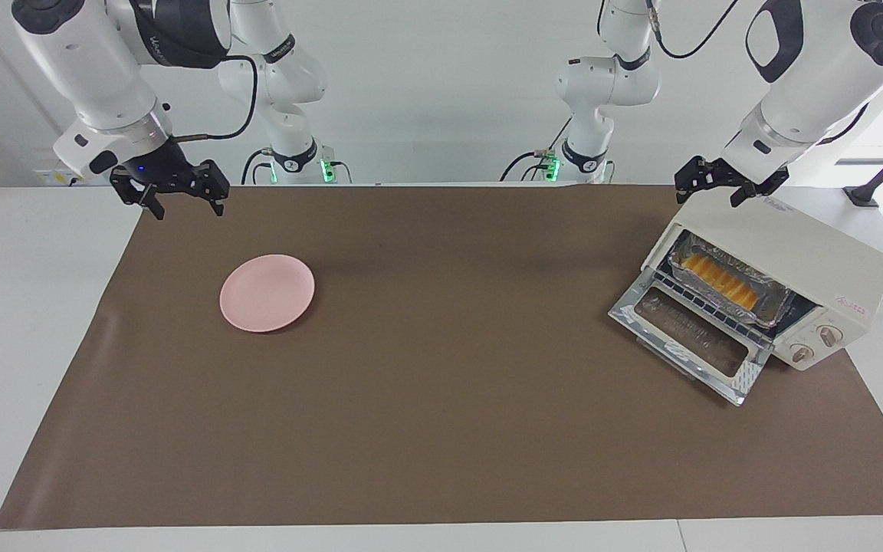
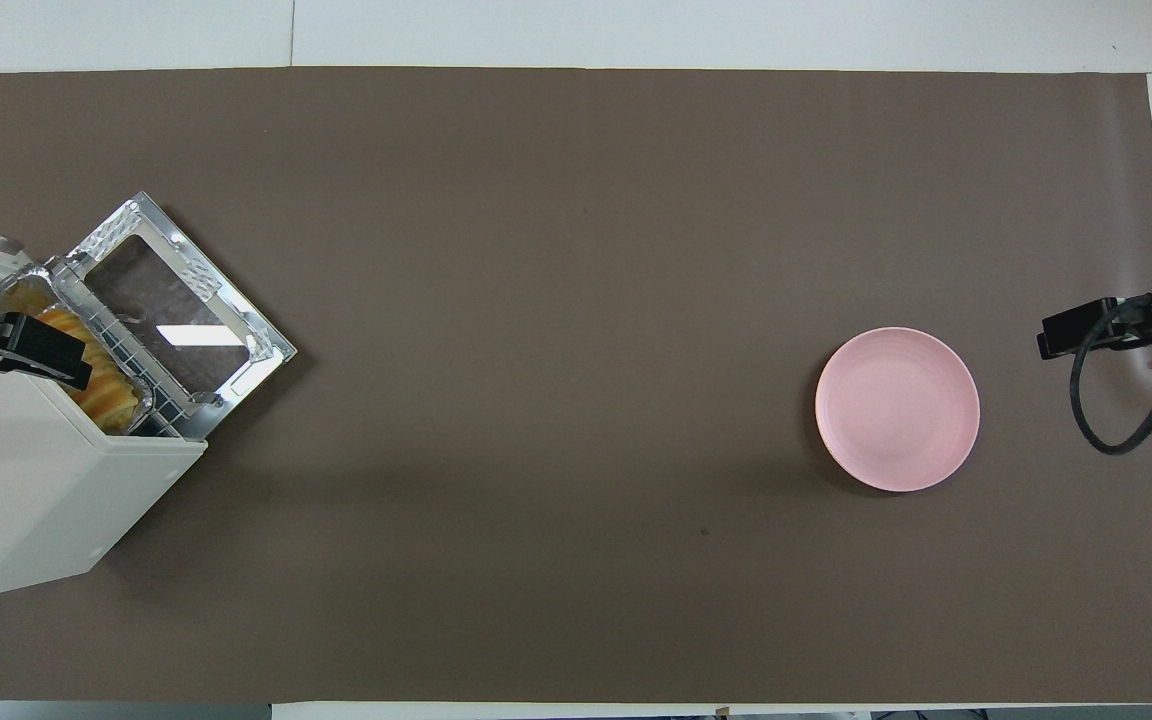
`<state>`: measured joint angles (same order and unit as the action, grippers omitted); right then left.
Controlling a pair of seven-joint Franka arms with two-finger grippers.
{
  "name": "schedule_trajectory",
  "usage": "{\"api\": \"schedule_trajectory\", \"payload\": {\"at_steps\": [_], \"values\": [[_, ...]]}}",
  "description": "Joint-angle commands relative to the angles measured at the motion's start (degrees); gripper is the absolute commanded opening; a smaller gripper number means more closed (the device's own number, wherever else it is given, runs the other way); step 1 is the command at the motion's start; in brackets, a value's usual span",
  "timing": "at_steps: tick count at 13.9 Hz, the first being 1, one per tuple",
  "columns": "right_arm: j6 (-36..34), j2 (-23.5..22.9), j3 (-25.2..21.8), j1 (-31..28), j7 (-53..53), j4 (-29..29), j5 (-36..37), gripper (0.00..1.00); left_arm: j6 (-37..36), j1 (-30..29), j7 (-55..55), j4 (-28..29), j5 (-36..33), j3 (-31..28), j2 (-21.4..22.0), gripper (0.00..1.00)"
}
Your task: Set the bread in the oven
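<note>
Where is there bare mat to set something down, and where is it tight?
Free: the brown mat between the round pink plate and the cream-white toaster oven, and the strip farther from the robots. Tight: in front of the oven, where its glass door lies open, with the yellow-orange bread in the foil tray.

Matt brown paper-like mat; smooth matt pink plate; crinkled shiny foil tray; oven glossy cream, glass door.

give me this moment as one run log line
bread: in foil tray inside oven | door: down | left gripper: over oven, open | right gripper: waits, open
</note>
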<state>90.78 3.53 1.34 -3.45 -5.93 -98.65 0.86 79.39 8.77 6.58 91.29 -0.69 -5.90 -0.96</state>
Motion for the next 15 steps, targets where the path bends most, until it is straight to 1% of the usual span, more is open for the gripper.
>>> {"api": "schedule_trajectory", "payload": {"at_steps": [1, 6, 11, 15], "values": [[-0.8, 0.7, 0.7, -1.1, -0.7, -0.2, -1.0, 1.00, 1.0, -0.4, 0.6, 1.1, 0.4, 0.1, 0.8, 1.00], [-0.8, 0.7, 0.7, -1.1, -0.7, -0.2, -1.0, 1.00, 3.0, -0.3, 0.4, 0.2, 0.8, 0.0, 1.0, 1.00], [-0.8, 0.7, 0.7, -1.1, -0.7, -0.2, -1.0, 1.00, 3.0, -0.1, 0.2, 0.2, 0.7, 0.1, 1.1, 1.00], [-0.8, 0.7, 0.7, -1.1, -0.7, -0.2, -1.0, 1.00, 2.4, -0.9, 0.1, 0.4, 0.5, -0.5, 1.3, 1.00]]}}
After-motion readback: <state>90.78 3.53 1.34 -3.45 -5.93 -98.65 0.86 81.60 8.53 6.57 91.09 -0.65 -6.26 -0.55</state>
